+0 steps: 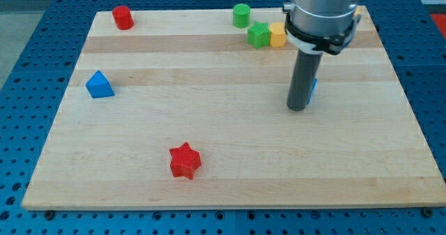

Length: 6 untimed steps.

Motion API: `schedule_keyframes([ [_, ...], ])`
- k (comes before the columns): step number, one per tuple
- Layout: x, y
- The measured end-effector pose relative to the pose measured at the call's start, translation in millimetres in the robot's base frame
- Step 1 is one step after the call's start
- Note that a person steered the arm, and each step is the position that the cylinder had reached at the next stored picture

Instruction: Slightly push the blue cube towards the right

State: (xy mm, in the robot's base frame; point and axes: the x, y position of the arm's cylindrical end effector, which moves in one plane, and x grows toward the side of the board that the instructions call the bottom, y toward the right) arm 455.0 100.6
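Observation:
The blue cube [314, 88] is almost wholly hidden behind my dark rod at the view's right; only a thin blue sliver shows at the rod's right edge. My tip [297, 108] rests on the wooden board [223, 144], right against the cube's left and lower side. Whether it touches the cube I cannot tell.
A green star-like block [258, 35] and a yellow block [277, 34] sit together at the top, left of the arm. A green cylinder [241, 14] stands above them. A red cylinder [123, 17] is top left, a blue triangular block [99, 85] at left, a red star [185, 160] at bottom centre.

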Motion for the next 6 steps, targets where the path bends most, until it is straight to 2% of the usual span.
schedule_keyframes([
  [2, -16, -20],
  [6, -16, 39],
])
